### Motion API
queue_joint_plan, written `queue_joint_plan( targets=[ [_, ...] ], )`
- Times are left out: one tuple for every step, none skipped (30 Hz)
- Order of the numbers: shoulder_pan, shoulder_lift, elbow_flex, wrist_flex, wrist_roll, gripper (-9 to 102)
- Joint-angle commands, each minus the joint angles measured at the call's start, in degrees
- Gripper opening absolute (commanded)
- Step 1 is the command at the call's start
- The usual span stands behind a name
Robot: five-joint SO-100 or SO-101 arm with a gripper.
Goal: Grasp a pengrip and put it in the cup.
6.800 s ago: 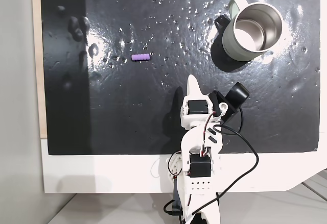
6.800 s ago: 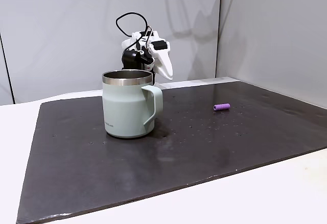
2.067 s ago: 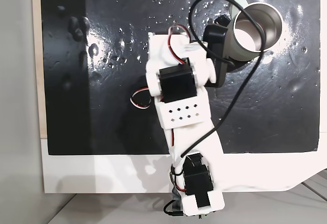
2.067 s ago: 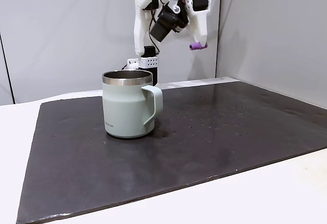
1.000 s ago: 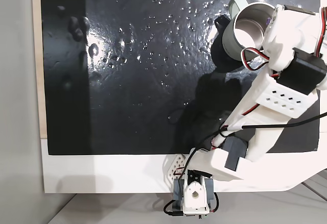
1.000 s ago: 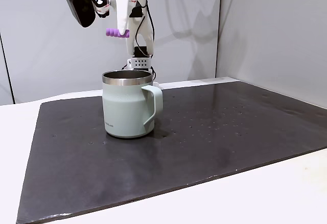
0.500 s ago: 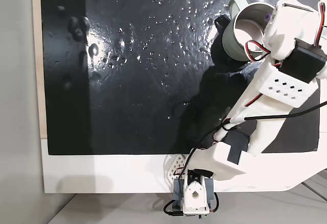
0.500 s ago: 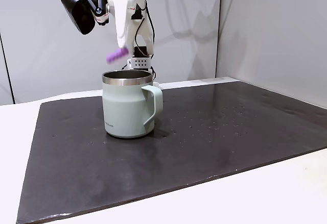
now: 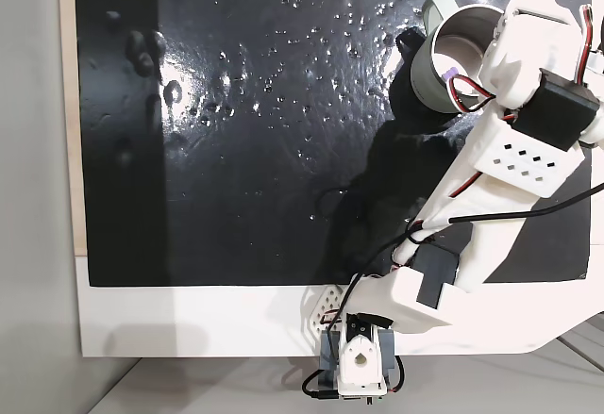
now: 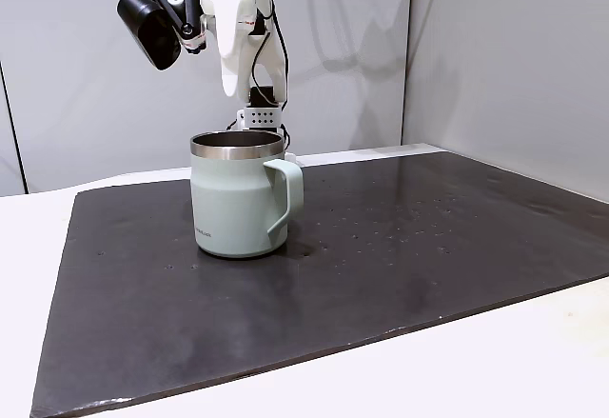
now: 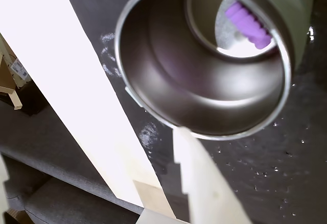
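**A:** Wrist view, upper right of frame: the pengrip (image 11: 249, 24) lies inside the cup (image 11: 153, 55), down on the shiny steel floor against the far wall. Purple, ribbed, lying on its side.

**B:** Agreed. In a fixed view from above, a small purple fleck (image 9: 452, 72) shows inside the mug's mouth (image 9: 427, 60), upper right of that frame. And the gripper?

**A:** Gripper (image 10: 228, 83) hangs above the mug (image 10: 238, 204) in a fixed side view, upper left of frame, nothing purple at its tip. One pale finger (image 11: 204, 183) enters the wrist view at bottom centre, just outside the rim. Jaws look apart and empty, though the second finger is hard to make out.

**B:** Handling notes on the grip?

**A:** My judgement: very light, soft, rubbery. It would squash a little under pressure and might roll along its ribs. If it ever needed picking up again, pinch across the middle of the barrel. Inside a deep steel mug that would be awkward, since the walls crowd the fingers.

**B:** Room to move?

**A:** Plenty. Dark mat (image 10: 381, 266) is bare toward the centre and right of the side view. Nearest hazard is the thick rim right beside the finger. Rising straight up first looks safest; the mug seems heavy enough not to tip from a light brush.
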Motion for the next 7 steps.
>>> queue_joint_plan(
  targets=[
    [-1.2, 5.7, -0.1, 0.4, 0.6, 32],
    [-1.3, 5.9, 0.0, 0.4, 0.6, 32],
    [-1.4, 6.0, 0.2, 0.4, 0.7, 32],
    [-1.5, 6.1, 0.3, 0.4, 0.7, 32],
    [-1.5, 6.2, 0.4, 0.4, 0.7, 32],
    [-1.5, 6.2, 0.5, 0.4, 0.7, 32],
    [-1.5, 6.2, 0.6, 0.4, 0.7, 32]
  ],
)
